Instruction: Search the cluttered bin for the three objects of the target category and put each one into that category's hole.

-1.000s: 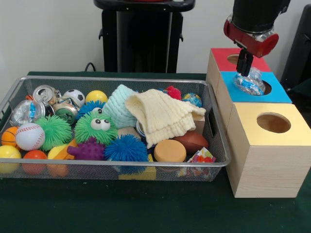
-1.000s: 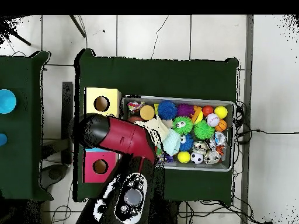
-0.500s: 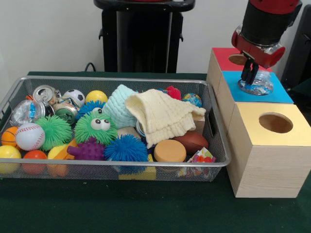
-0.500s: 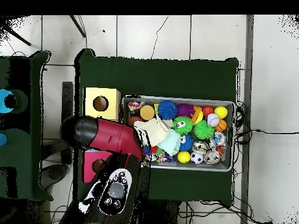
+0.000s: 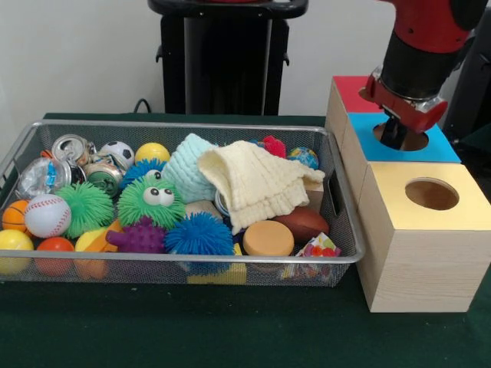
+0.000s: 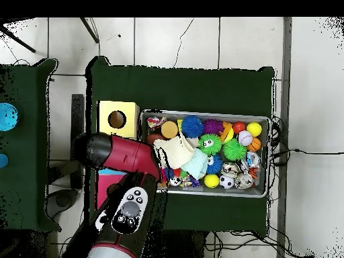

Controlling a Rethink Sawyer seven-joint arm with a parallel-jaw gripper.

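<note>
the bench [image 5: 230, 330] under its dark green cloth carried everything. on it stood a long wire bin [image 5: 184, 264], its long axis running side to side in the front view, packed with toys. just beside the bin's right end stood a row of three wooden boxes running away from the camera: the yellow-topped box [image 5: 422, 230] nearest, the blue-topped box [image 5: 445, 149] in the middle, the red-topped box [image 5: 349, 90] farthest, each with a round hole facing straight up.

the red and black arm [image 5: 422, 38] came down over the blue-topped box, and in the overhead view it covered that box almost wholly. the end effector [image 5: 395, 132] pointed straight down at the hole in the blue top, its tips at the hole's mouth; whether it was wide or narrow i cannot tell, and nothing showed in it.

in the bin, a cream knitted cloth [image 5: 257, 184] lay draped over the middle, with a pale green knitted hat [image 5: 184, 165] just beside it. a crushed clear plastic bottle [image 5: 38, 176] lay at the left end near two dented cans [image 5: 73, 147]. spiky green balls [image 5: 153, 201], a blue spiky ball [image 5: 199, 234], a baseball [image 5: 47, 215] and a small brown football [image 5: 303, 222] filled the rest.
</note>
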